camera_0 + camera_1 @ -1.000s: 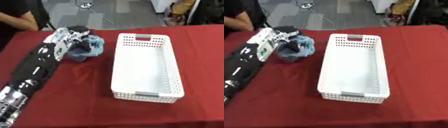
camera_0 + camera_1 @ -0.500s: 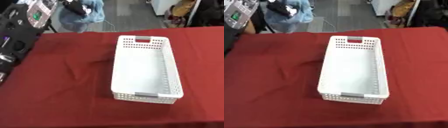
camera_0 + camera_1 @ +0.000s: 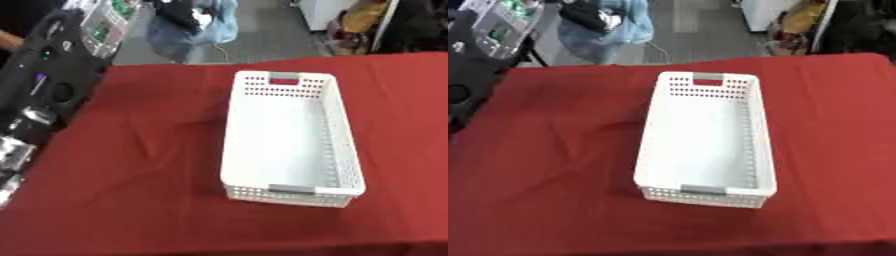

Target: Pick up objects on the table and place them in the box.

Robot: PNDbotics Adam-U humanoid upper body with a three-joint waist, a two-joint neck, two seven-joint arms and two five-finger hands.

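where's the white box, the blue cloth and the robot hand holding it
white box (image 3: 241,150): left eye view, on its left wall
blue cloth (image 3: 171,37): left eye view, on its hanging lower part
left robot hand (image 3: 182,14): left eye view, on the dark fingers

Left hand (image 3: 185,15) raised high, fingers apparently curled (blurred); arm extended upward.
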